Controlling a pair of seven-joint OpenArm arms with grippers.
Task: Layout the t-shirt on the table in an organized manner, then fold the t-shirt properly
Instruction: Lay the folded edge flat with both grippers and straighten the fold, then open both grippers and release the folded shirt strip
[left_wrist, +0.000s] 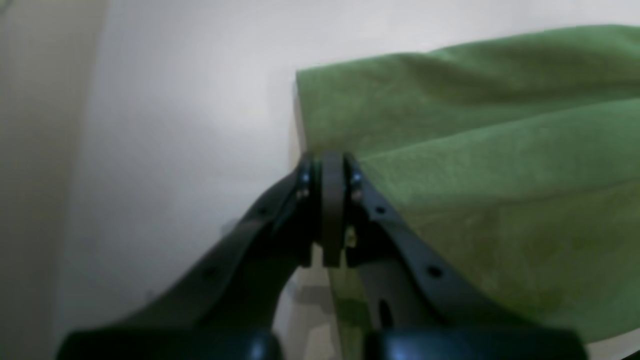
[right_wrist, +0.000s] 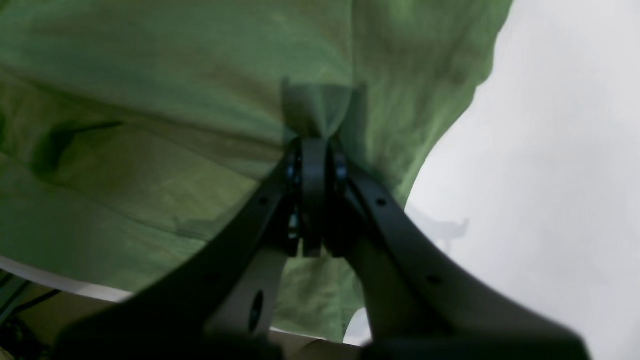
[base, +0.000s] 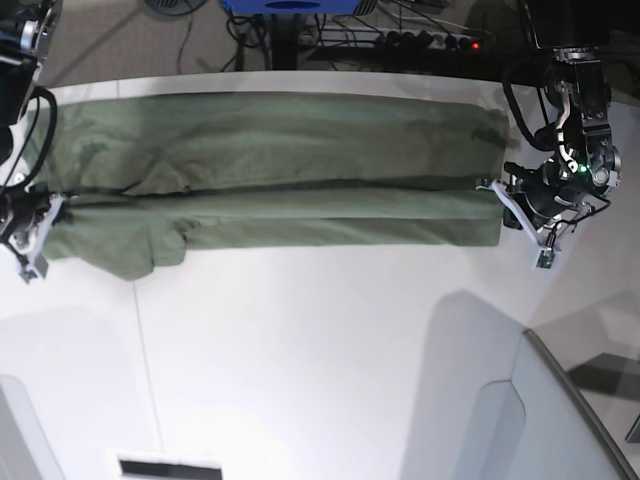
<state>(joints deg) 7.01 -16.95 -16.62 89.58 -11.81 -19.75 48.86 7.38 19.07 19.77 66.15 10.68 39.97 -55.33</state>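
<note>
the t-shirt (base: 270, 170) lies stretched in a long band across the far side of the white desk (base: 320, 350), folded lengthwise with a crease along its middle. at the base view's right end, the left gripper (left_wrist: 332, 172) has its jaws pressed together on the cloth's edge. at the other end the right gripper (right_wrist: 314, 150) pinches a small tuck of the green fabric.

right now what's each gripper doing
left gripper: shut on the t-shirt, at its edge
right gripper: shut on the t-shirt, pinching a fold
</note>
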